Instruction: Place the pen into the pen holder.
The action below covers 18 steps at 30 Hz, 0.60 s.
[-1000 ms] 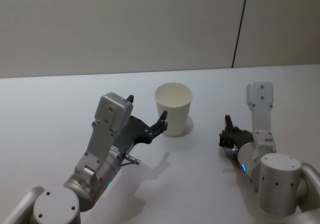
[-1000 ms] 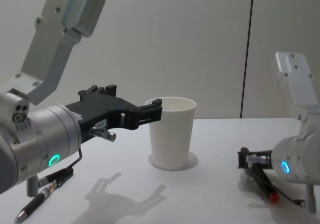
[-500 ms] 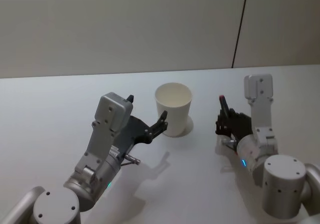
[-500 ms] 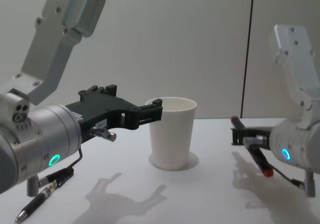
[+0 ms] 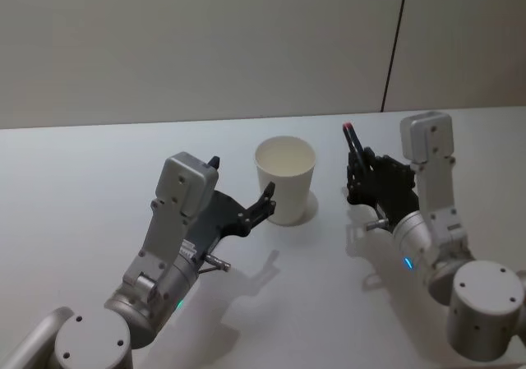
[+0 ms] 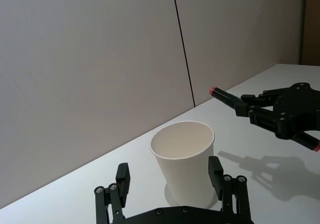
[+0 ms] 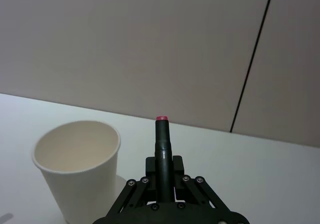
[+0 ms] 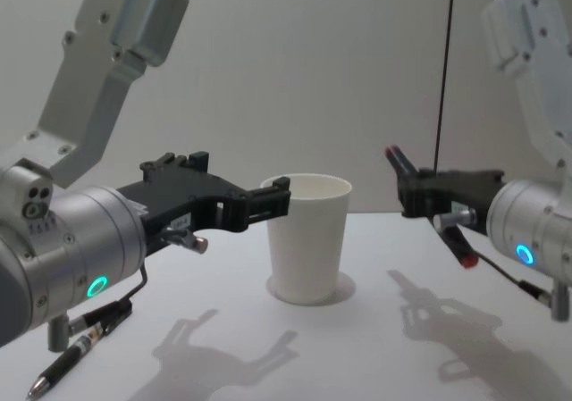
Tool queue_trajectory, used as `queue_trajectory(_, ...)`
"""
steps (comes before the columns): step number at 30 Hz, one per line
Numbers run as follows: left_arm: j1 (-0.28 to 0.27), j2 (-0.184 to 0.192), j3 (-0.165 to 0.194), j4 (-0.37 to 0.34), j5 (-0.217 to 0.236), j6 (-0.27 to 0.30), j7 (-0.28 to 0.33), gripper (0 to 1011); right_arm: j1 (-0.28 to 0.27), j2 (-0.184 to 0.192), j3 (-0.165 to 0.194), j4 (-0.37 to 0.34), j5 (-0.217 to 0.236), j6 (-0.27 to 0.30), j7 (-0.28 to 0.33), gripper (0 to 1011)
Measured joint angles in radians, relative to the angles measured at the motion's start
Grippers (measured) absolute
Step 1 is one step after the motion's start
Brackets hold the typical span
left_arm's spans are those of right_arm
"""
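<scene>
Presently, a black pen with red ends [image 5: 354,143] is pinched between the jaws of the right gripper [image 5: 362,176], which is held in the air above the white bench [image 5: 82,163] — to the right of the plain white tapered paper cup [image 5: 285,180], near it but apart. The pen is tilted, and in the chest view its upper red end is seen a little above the cup's rolled rim, leaning toward the cup. The cup is set upright on the bench, mouth upward. The left gripper [image 5: 242,180] is held level at the cup's left side, its jaws spread wide; in the left wrist view the cup is framed between them, though whether it is touched cannot be told. A second dark pen with a pale label [image 8: 79,347] is laid flat on the bench beneath the left arm — well apart from the cup.
</scene>
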Motion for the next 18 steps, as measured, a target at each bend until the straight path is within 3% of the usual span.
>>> queue_trajectory(8, 0.000, 0.000, 0.000, 0.000, 0.000, 0.000, 0.000, 1000, 0.012, 0.022, 0.009, 0.013, -0.029, -0.129, 0.115, 184)
queue_trajectory(18, 0.000, 0.000, 0.000, 0.000, 0.000, 0.000, 0.000, 1000, 0.076, 0.031, 0.017, 0.092, -0.062, -0.309, 0.260, 184)
